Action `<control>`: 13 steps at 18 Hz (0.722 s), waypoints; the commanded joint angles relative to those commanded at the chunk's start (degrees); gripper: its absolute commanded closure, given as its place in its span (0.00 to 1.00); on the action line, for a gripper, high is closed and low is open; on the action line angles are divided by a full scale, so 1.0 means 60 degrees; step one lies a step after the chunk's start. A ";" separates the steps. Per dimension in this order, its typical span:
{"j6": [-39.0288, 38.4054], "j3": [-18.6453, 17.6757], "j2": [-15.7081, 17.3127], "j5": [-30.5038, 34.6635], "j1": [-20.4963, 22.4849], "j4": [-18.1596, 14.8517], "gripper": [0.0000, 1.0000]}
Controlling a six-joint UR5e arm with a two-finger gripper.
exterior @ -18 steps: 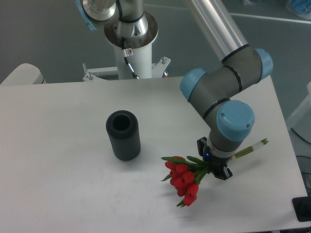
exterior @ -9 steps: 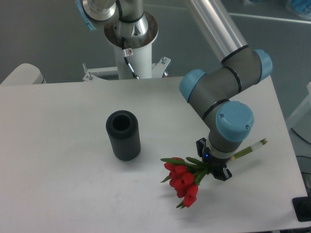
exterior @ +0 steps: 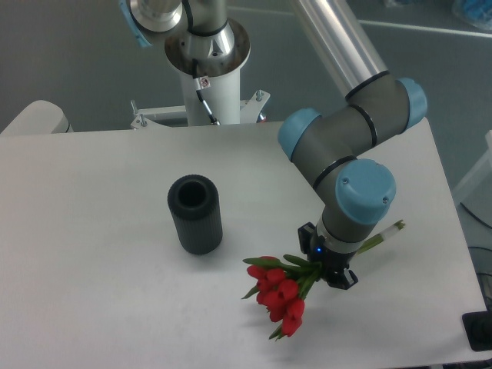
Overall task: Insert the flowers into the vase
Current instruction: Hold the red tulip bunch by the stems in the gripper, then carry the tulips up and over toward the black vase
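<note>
The flowers [exterior: 277, 294], a bunch of red tulip buds with green leaves, hang at the lower middle right, their pale stems running up and right behind the arm's wrist to an end at the right. My gripper [exterior: 327, 266] is shut on the stems just behind the leaves; its fingers are mostly hidden under the wrist. The vase [exterior: 195, 214], dark and ribbed, stands upright with its round mouth open, to the left of the flowers and apart from them.
The white table [exterior: 92, 269] ends at the right and front edges close to the flowers. The arm's base column [exterior: 207, 69] stands behind the table's far edge. A dark object [exterior: 478, 330] sits off the table's front right corner.
The gripper and the flowers have shifted left, toward the vase, and slightly down in the image. The vase has not moved.
</note>
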 joint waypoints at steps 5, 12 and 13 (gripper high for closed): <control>-0.0879 0.0000 0.0205 -0.1539 -0.0058 0.0030 1.00; -0.2653 -0.0337 0.0791 -0.5873 0.0102 0.0044 1.00; -0.2698 -0.0352 0.0849 -0.6342 0.0146 0.0030 1.00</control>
